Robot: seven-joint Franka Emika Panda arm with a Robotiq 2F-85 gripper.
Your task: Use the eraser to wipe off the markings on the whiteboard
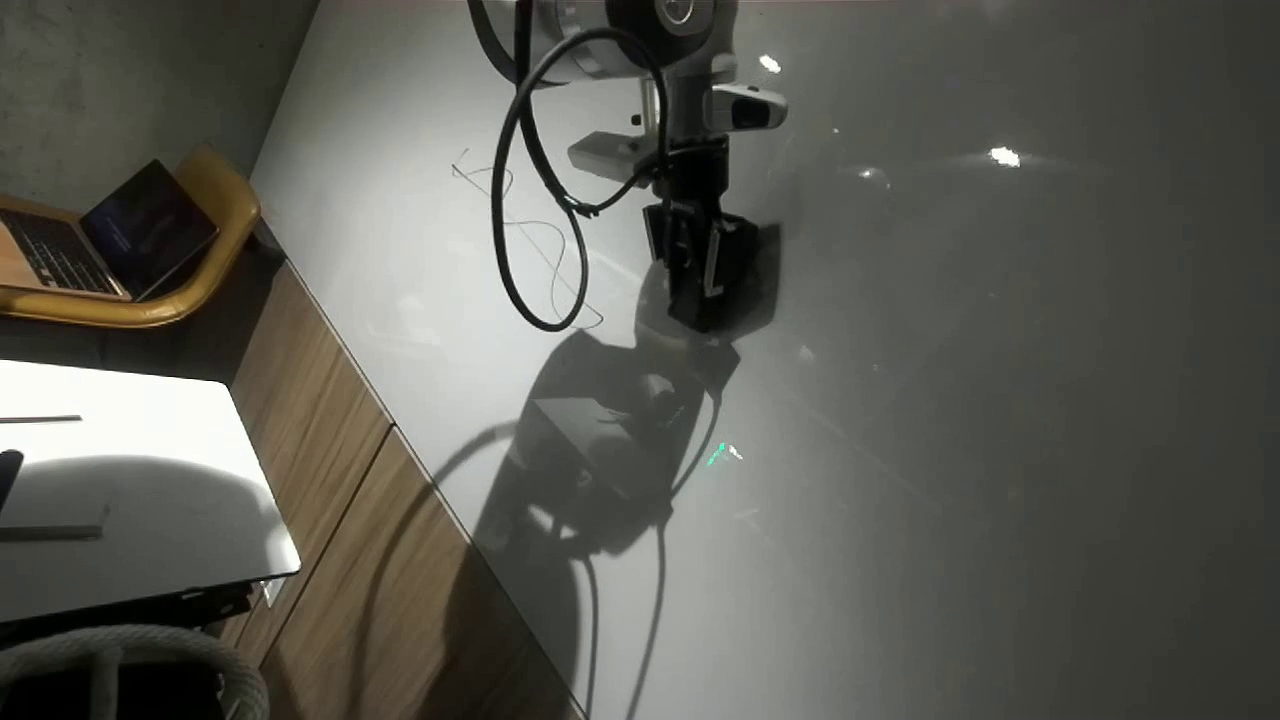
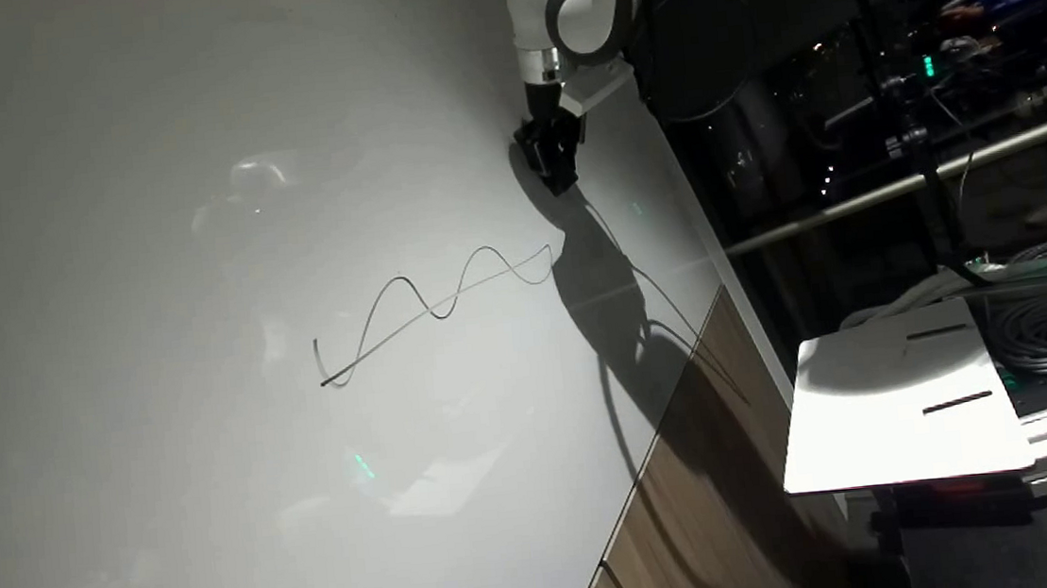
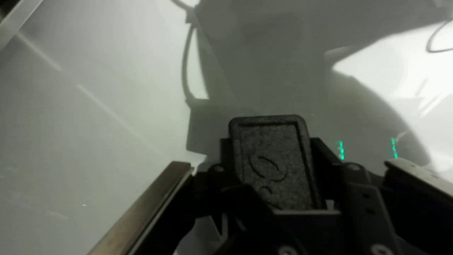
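Observation:
My gripper is shut on the eraser, a dark grey oblong block between its fingers in the wrist view. The gripper shows in both exterior views, the eraser pointing at the whiteboard. I cannot tell whether the eraser touches the board. The markings are a thin black zigzag crossed by a straight line, down and left of the gripper there. In an exterior view they lie left of the gripper, partly behind the cable loop. A curved line in the wrist view may be markings or shadow.
A black cable loop hangs from the arm. The arm's broad shadow falls over the board. Wood panels border the board. A white tabletop and a laptop on a yellow chair stand beyond.

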